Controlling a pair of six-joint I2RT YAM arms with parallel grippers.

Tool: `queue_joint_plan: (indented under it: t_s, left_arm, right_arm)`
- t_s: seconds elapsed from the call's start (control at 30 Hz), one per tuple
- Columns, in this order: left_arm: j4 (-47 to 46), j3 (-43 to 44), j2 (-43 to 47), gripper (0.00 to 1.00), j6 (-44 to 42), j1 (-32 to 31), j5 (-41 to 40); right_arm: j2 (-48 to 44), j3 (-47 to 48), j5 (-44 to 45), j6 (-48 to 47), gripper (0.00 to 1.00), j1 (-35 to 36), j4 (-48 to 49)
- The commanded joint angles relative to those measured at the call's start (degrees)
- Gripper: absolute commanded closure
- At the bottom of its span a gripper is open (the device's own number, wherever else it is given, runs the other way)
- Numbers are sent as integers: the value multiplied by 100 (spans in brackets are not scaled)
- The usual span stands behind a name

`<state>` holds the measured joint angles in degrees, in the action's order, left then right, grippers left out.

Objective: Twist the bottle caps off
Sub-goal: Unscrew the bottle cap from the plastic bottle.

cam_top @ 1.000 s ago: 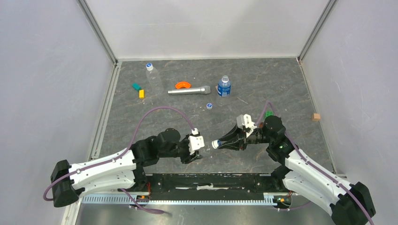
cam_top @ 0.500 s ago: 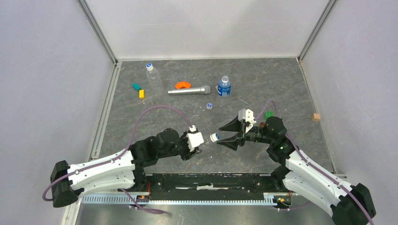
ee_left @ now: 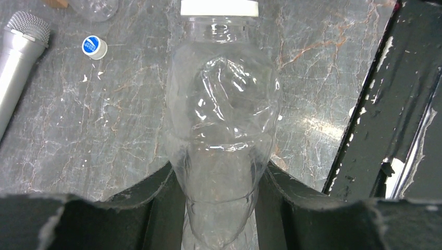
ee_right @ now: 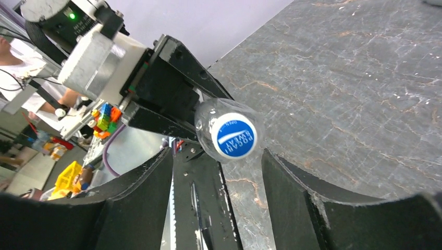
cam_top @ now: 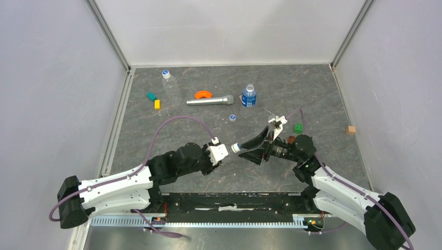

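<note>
The top external camera looked steeply down from above and behind the arm bases, far enough back to take in the whole grey marbled table. The left wrist camera sat very near, facing along a clear crumpled plastic bottle toward its white-rimmed screw cap. The right wrist camera faced the opposite way, close on that cap's blue top, end-on. All three views shared this bottle. The overhead and left wrist views also shared a silver microphone-like cylinder and a loose blue-topped cap.

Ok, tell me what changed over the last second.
The right claw let go of the cap and opened; it now straddles it. Both arms shifted slightly away from their bases. The left claw still clamps the bottle, cap still on.
</note>
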<state>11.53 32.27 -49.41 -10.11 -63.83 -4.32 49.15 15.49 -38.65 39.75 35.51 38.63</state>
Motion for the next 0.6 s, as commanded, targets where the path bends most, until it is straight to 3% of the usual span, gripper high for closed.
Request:
queue_joint_plan:
  t_s: [0.0,0.27,0.4,0.57]
  left_arm:
    - [-124,193,-157,92,-131,-24,-116]
    - [-125,202,-245,92,-97,-25,37]
    - [-185,156,-242,92,-96,-32,153]
    - [-195,174,-249,92,-95,-24,255]
  right_arm:
    - [200,168,59,484,32,9,591]
    - [809,198,192,764,37,9,752]
    - [1037,180,49,905,50,15,1157]
    - [1128,156,-192,459,82,16,1195]
